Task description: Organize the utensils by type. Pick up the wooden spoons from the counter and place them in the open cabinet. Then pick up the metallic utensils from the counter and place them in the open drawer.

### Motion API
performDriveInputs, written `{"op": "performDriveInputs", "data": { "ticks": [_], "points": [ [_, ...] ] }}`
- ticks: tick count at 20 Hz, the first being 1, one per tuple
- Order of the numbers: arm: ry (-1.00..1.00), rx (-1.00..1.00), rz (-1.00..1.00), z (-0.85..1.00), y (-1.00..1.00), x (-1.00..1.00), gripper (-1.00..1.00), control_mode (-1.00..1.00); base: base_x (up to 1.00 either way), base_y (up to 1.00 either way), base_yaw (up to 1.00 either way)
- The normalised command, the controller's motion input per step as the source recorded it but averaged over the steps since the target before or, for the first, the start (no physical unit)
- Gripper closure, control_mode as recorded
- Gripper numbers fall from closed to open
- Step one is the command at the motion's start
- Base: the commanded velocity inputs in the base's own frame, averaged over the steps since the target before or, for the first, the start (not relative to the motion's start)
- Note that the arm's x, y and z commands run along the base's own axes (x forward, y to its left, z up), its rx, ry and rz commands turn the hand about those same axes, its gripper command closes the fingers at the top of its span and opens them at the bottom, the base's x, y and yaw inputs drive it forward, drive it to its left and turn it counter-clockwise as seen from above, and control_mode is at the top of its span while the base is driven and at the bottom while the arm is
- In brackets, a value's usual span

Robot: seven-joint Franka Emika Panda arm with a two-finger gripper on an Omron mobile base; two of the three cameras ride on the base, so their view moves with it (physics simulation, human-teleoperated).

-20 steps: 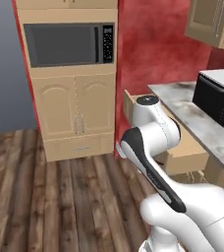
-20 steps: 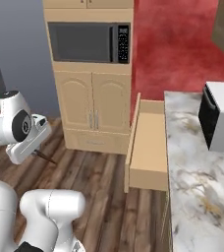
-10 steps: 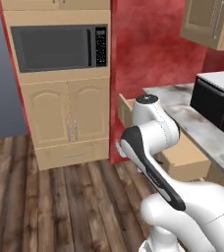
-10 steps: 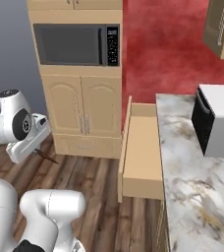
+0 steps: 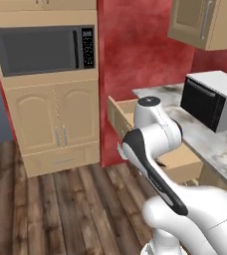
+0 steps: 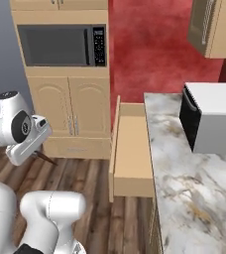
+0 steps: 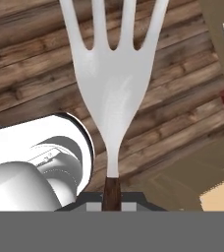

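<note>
Gripping a silver fork by its dark brown handle, the hand is closed on it, tines pointing away over the wooden floor. In the right base view the hand sits well to the left of the open drawer, high over the floor, with the fork's thin dark end poking out below it. The open drawer juts out from under the counter, just beside the red wall. A white microwave stands on the counter beyond the drawer. Left of the drawer stands a tall wooden unit with a built-in microwave.
</note>
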Motion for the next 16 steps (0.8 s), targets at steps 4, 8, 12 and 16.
{"op": "performDriveInputs", "data": {
  "ticks": [4, 8, 12, 16],
  "points": [
    [0.0, 0.0, 0.0, 0.0, 0.0, 0.0, 1.0, 1.0, 0.38, -0.46, -0.1],
    [0.0, 0.0, 0.0, 0.0, 0.0, 0.0, 1.0, 1.0, 0.38, -0.51, -0.07],
    [0.0, 0.0, 0.0, 0.0, 0.0, 0.0, 1.0, 1.0, 0.33, -0.49, -0.04],
    [0.0, 0.0, 0.0, 0.0, 0.0, 0.0, 1.0, 1.0, 0.36, -0.34, -0.01]
  ]
}}
